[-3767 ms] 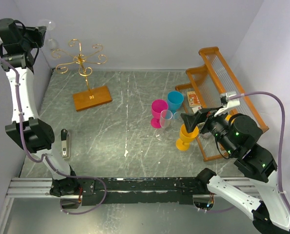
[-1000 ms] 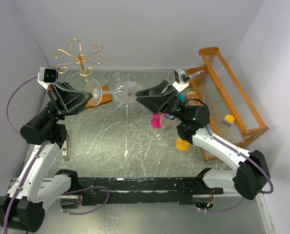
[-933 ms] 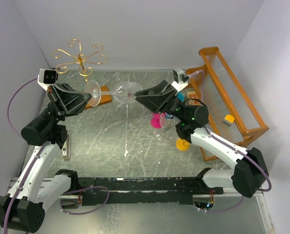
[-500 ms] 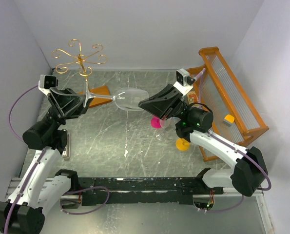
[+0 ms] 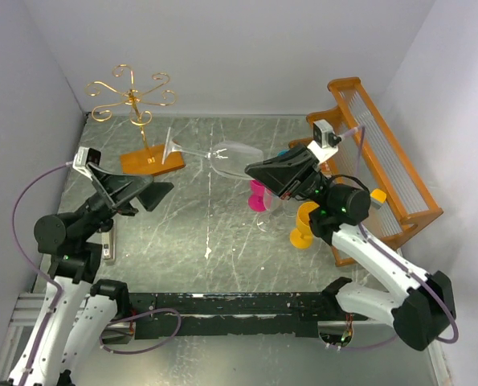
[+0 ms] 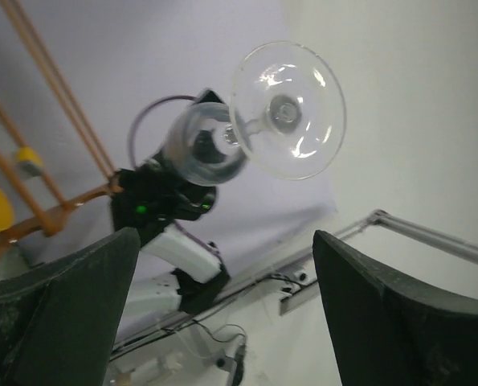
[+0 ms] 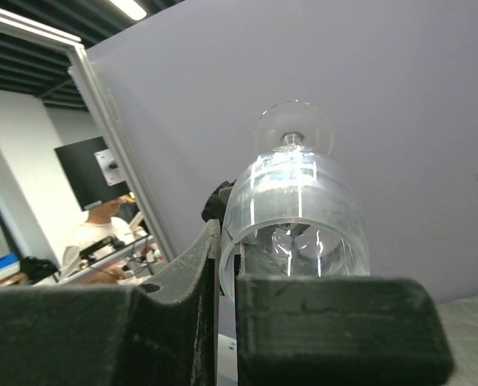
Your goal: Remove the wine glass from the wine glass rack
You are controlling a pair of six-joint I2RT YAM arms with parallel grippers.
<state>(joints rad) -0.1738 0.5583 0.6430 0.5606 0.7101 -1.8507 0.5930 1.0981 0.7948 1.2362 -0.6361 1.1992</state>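
Note:
The clear wine glass [image 5: 222, 153] hangs level in the air over the table, its foot [image 5: 172, 149] pointing left. My right gripper [image 5: 250, 169] is shut on the bowl's rim. In the right wrist view one finger [image 7: 186, 305] lies outside the rim and the other inside the wine glass [image 7: 295, 213]. My left gripper [image 5: 157, 193] stands open below and left of the foot, apart from it. The left wrist view looks up at the wine glass [image 6: 285, 111], and that gripper [image 6: 222, 310] has nothing between its fingers. The gold wire wine glass rack [image 5: 134, 95], on its wooden base [image 5: 150, 160], stands bare at the back left.
An orange wooden-framed rack with clear slats [image 5: 377, 149] stands at the right, with a small yellow block [image 5: 377, 195] on it. Pink [image 5: 261, 199], yellow [image 5: 307, 227] and clear [image 5: 271, 215] goblets stand under my right arm. A small dark object [image 5: 108, 245] lies near the left edge.
My left gripper has opened, let go of the glass's foot and drawn back toward the near side. My right gripper has shut on the rim and carried the glass to the right.

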